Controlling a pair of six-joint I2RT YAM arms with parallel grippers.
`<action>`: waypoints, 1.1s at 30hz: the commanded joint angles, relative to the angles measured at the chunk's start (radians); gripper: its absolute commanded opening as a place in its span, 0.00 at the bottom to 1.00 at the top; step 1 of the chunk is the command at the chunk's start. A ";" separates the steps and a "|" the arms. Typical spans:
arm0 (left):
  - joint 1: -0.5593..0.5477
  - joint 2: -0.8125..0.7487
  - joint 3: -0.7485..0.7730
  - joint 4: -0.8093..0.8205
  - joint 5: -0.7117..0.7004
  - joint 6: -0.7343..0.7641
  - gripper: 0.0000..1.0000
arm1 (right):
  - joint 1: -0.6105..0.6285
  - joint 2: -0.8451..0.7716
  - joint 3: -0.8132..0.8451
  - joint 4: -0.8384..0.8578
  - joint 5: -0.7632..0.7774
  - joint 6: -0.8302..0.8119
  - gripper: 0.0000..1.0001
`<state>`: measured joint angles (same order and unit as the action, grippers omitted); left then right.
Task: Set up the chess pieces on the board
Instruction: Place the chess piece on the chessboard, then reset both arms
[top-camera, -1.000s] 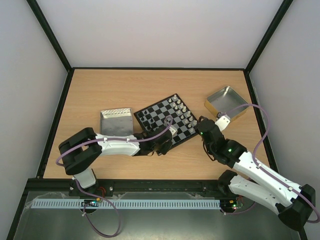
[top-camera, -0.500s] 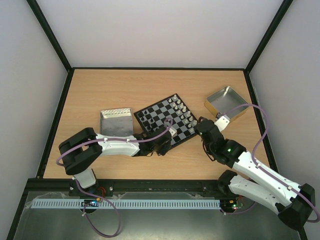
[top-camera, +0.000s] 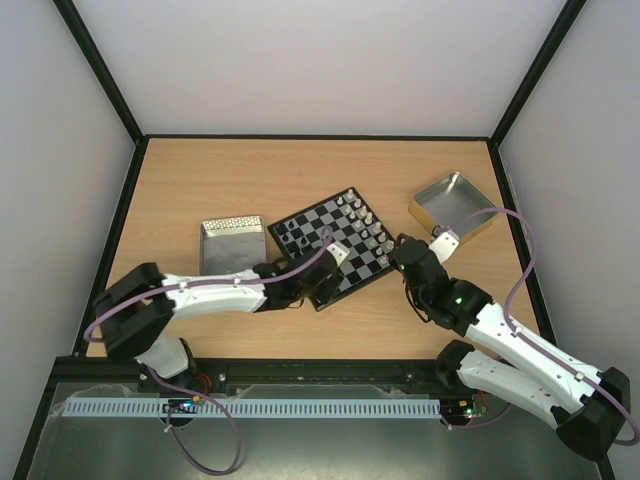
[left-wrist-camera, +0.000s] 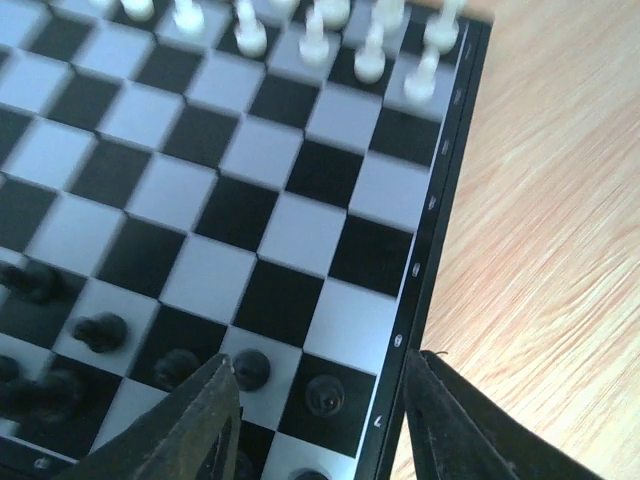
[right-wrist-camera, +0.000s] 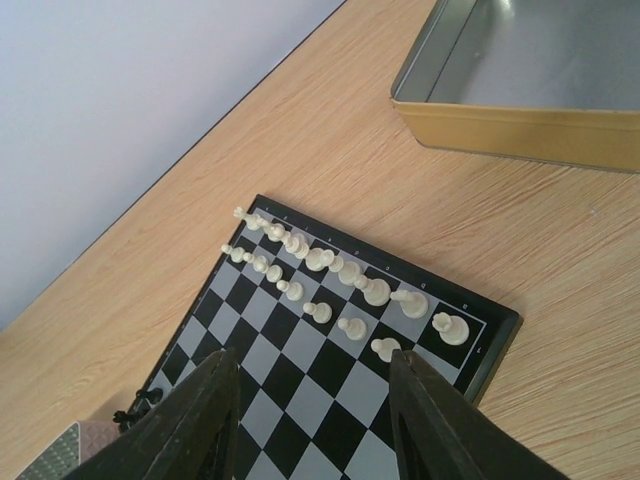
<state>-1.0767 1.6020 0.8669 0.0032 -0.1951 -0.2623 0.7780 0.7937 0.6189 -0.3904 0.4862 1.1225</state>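
Left wrist view: the left tool (left-wrist-camera: 320, 365) has just spread apart over the near corner of the board (left-wrist-camera: 430, 200) and holds nothing, so one of the black pieces (left-wrist-camera: 247, 370) was likely just placed. At least seven show there. Roughly sixteen white pieces (right-wrist-camera: 375, 290) fill two far rows. The right tool (right-wrist-camera: 312, 365) hangs open and empty. Two tins (top-camera: 232, 245) sit on the tabletop (top-camera: 200, 180).

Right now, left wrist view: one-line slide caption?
Open left pincer over a corner of the small black-and-grey square chessboard, tiny black chess pieces beneath, silvery-white chess pieces along the far edge.
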 joint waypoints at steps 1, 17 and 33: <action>0.024 -0.152 0.046 -0.015 -0.065 -0.054 0.52 | -0.004 -0.018 0.006 0.010 0.025 -0.013 0.41; 0.298 -0.782 -0.006 -0.304 -0.131 -0.230 0.99 | -0.004 -0.120 0.117 -0.053 0.007 -0.385 0.99; 0.298 -1.224 0.175 -0.695 -0.416 -0.181 0.99 | -0.005 -0.405 0.323 -0.323 0.282 -0.422 0.98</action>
<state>-0.7841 0.4099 0.9680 -0.5797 -0.5056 -0.4736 0.7769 0.4419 0.8936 -0.6067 0.6605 0.7029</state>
